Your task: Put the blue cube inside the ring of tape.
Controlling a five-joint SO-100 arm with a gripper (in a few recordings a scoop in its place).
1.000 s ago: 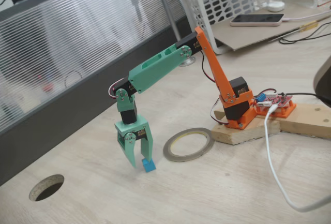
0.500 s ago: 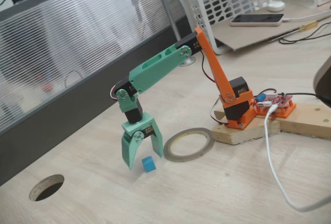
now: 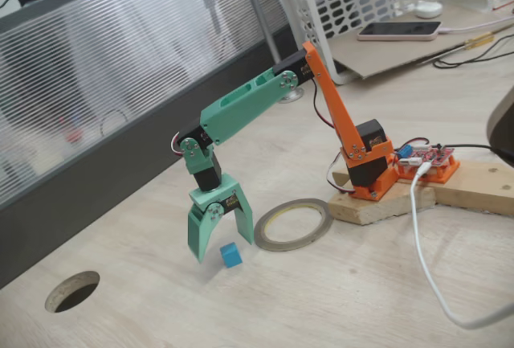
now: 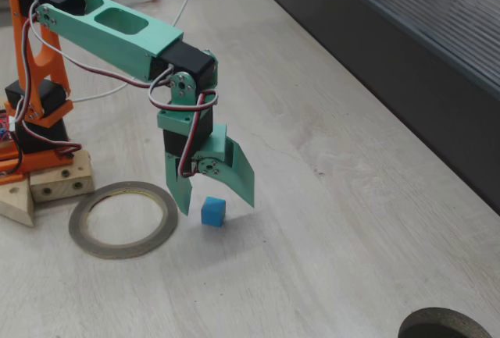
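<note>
Right now your gripper (image 3: 221, 245) stands wide open and holds nothing, pointing down at the table (image 3: 337, 300) with one green finger on each side of the blue cube (image 3: 231, 255).

Nearest the camera in the fixed view from the arm's base side, the round dark tabletop hole (image 3: 72, 291) sits at lower left, well apart from the work. A little farther in, just left of centre, the blue cube rests on the wood, below the open claw and slightly toward its right-hand finger. In the other fixed view the blue cube (image 4: 212, 211) shows at centre, between the fingertips and a touch nearer the camera than the gripper (image 4: 215, 199); the tips look at or just above the tabletop, but you cannot tell whether either one touches the cube.

Farther back, the ring of tape (image 3: 293, 223) lies flat just right of the claw, close beside the cube yet not touching it, with the wooden block and orange base (image 3: 369, 167) beyond.

The point that matters: the cube sits outside the ring, on the side away from the base. So the carry, once you close on it, is likely a short one toward the base.
</note>
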